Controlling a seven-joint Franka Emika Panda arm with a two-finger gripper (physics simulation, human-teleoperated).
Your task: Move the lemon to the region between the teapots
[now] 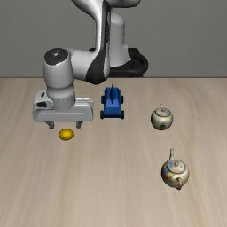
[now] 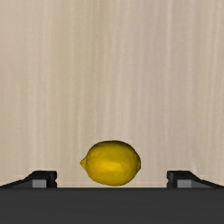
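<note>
**Open gripper over the lemon, teapots well apart**

The lemon [image 1: 66, 135] lies on the wooden table [image 1: 115, 191], toward the exterior view's left. The gripper [image 1: 64, 123] hangs right over it, pointing down. In the wrist view the two fingers [image 2: 42, 179] stand wide apart, with the lemon between them. There is bare table on either side of the fruit, so neither finger touches it and the pincer holds nothing.

The two teapots sit toward the exterior view's right, well apart from the lemon. The far teapot [image 1: 161, 117] stands closer to the robot's base. The near teapot [image 1: 175, 172] stands farther forward, and a stretch of bare table separates the two. Both are upright and have pale, patterned bodies.

A blue toy car [image 1: 113, 103] rests on the table just beside the gripper's body, between it and the far teapot. It touches neither the lemon nor a teapot.

The lemon is whole and bright yellow, and it lies on its side with its long axis across the gap between the fingers.
</note>
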